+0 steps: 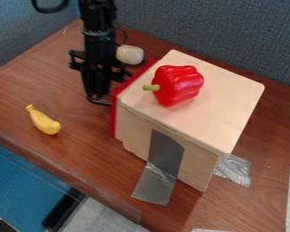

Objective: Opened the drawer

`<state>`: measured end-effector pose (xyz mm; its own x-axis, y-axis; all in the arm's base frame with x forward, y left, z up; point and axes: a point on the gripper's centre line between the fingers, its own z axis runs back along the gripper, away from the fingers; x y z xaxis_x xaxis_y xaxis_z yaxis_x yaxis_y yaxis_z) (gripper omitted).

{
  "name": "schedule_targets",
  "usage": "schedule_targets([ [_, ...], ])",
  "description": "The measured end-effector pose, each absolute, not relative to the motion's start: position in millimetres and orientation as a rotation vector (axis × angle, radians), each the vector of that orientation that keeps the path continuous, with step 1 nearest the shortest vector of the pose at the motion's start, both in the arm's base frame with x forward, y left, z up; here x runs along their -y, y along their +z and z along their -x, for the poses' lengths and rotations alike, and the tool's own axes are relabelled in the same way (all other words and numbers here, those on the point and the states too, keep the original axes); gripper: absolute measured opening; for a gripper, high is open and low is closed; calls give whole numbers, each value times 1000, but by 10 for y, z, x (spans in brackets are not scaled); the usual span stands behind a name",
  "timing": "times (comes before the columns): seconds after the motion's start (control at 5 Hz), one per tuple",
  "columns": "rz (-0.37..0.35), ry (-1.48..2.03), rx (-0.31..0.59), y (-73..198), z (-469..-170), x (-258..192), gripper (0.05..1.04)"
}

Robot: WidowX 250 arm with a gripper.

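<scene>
White flat strip (pixel 211 230) at view's bottom edge. Beyond, drawer's flat red front panel (pixel 113 115) against pale wooden box (pixel 214 104), just right of black two-finger gripper (pixel 99 100). Cannot tell whether apart or together. Atop box, glossy red bell pepper (pixel 181 86) with green stem.

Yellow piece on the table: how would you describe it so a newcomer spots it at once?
Find the wooden box with the red front on the brown table. Off that red front lies a small curved piece, narrow-necked and plump-ended. It alone is yellow; the pepper is red, the lump by the arm whitish.
</scene>
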<state>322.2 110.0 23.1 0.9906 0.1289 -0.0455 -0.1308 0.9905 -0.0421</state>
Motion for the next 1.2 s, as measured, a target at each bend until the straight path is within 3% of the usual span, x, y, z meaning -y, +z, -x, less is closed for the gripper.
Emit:
schedule_targets([
  [0.2,36,157,-48,234,-3171,-1229,128],
  [1.2,6,219,-48,311,-3098,-1566,124],
])
